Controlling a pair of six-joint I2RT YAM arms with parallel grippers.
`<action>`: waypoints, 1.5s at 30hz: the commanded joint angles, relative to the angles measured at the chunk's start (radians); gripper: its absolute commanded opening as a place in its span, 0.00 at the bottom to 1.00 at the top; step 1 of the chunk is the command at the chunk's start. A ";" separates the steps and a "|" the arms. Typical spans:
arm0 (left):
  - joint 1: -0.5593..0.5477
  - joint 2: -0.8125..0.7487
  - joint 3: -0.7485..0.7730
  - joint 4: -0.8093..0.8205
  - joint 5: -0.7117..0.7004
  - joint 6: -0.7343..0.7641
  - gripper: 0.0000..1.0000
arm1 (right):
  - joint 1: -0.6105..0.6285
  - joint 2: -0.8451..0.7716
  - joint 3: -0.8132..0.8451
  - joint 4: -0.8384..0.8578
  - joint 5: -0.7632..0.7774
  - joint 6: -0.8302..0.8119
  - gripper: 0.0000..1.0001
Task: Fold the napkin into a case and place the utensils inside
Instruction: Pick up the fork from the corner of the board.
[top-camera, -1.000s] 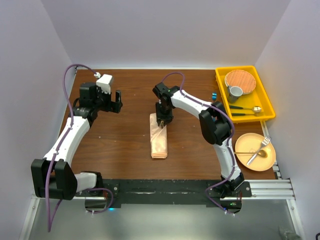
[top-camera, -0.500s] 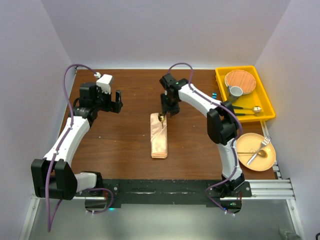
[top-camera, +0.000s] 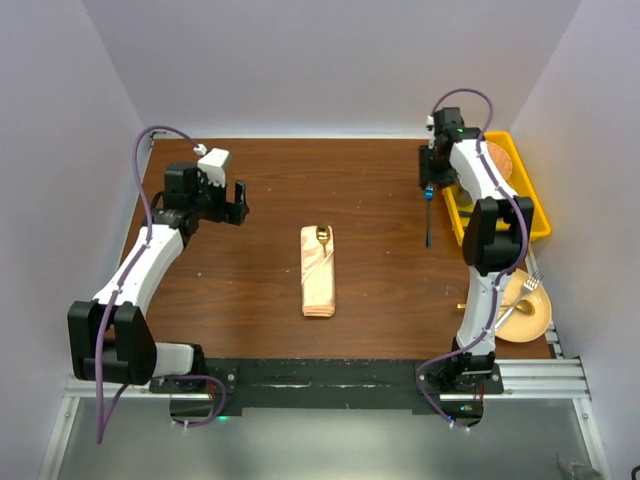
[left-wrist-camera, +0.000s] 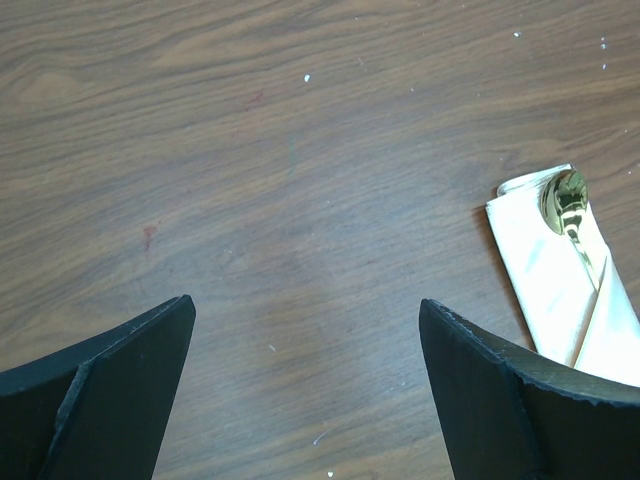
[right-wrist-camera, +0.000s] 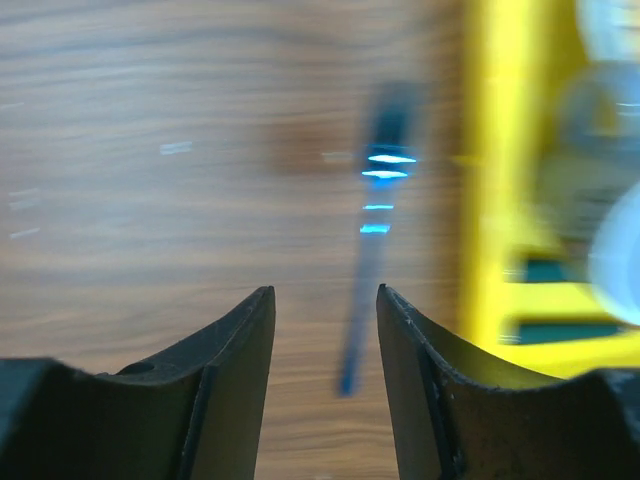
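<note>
The napkin lies folded as a narrow peach case (top-camera: 318, 285) in the middle of the table. A gold spoon's bowl (top-camera: 322, 235) sticks out of its far end; the left wrist view shows the case (left-wrist-camera: 560, 300) and the spoon bowl (left-wrist-camera: 563, 200) at the right edge. A slim blue utensil (top-camera: 429, 225) lies on the wood beside the yellow tray and is blurred in the right wrist view (right-wrist-camera: 365, 270). My right gripper (top-camera: 429, 188) hovers over it, open, its jaws (right-wrist-camera: 325, 300) holding nothing. My left gripper (top-camera: 238, 203) is wide open over bare wood (left-wrist-camera: 305, 305).
A yellow tray (top-camera: 537, 218) stands at the far right, partly hidden behind my right arm, and it is blurred in the right wrist view (right-wrist-camera: 495, 180). An orange plate (top-camera: 545, 312) with a silver fork and a gold spoon (top-camera: 528, 285) sits at the near right.
My right arm has swung from the case's far end to the right, beside the yellow tray, with its jaws now closing. The gold spoon stays in the case. My left arm has barely shifted.
</note>
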 joint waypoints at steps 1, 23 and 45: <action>0.008 0.016 0.056 0.062 0.026 -0.012 1.00 | -0.033 -0.032 -0.008 0.041 0.025 -0.088 0.48; 0.008 0.104 0.122 0.062 0.042 -0.011 1.00 | -0.077 0.079 -0.060 0.085 -0.024 -0.060 0.39; 0.008 0.105 0.116 0.060 0.050 -0.012 1.00 | -0.056 0.105 0.060 0.058 -0.242 0.014 0.00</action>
